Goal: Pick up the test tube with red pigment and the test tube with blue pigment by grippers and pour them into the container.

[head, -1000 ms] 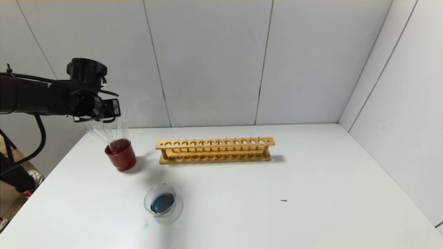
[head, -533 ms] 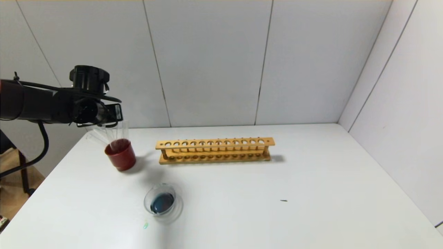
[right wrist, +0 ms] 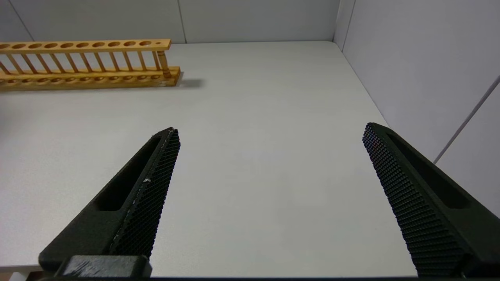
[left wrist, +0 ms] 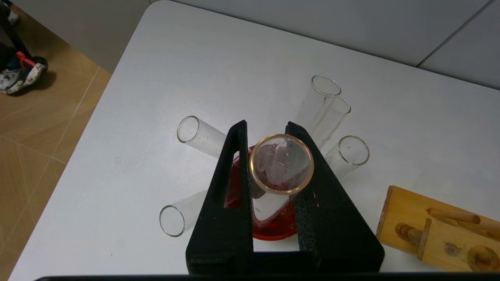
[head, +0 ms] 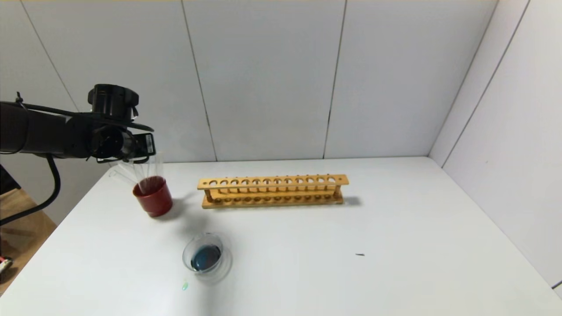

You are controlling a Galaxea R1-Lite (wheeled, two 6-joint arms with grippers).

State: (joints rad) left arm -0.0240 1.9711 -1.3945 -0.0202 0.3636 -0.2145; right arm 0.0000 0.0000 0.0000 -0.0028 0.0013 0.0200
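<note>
Clear glass sits between your left gripper's (left wrist: 279,134) fingers: the two black pads are pressed against opposite sides of an empty tube (left wrist: 280,166), just under its open mouth. You are looking almost straight down its bore in the left wrist view, so its long axis runs close to vertical, mouth up toward the gripper and rounded end down inside the dark red cup (left wrist: 273,230) directly below. A faint orange tinge rings the mouth; whether this is the red-pigment tube or the blue one I cannot tell.

Around the gripper, five more clear tubes lean outward from the same cup, mouths splayed away from your fingers on all sides. The head view shows the left gripper (head: 131,151) hovering over the cup (head: 153,196) near the table's (head: 395,228) far left corner.

Nearer the robot than your gripper and a little to its right, the container (head: 206,257) rests on the table with dark teal-blue liquid pooled in it. To the gripper's right, the wooden rack (head: 273,191) stands with all its holes unfilled.

Your right gripper (right wrist: 269,134) is parked above bare table, fingers spread wide apart, holding nothing.
</note>
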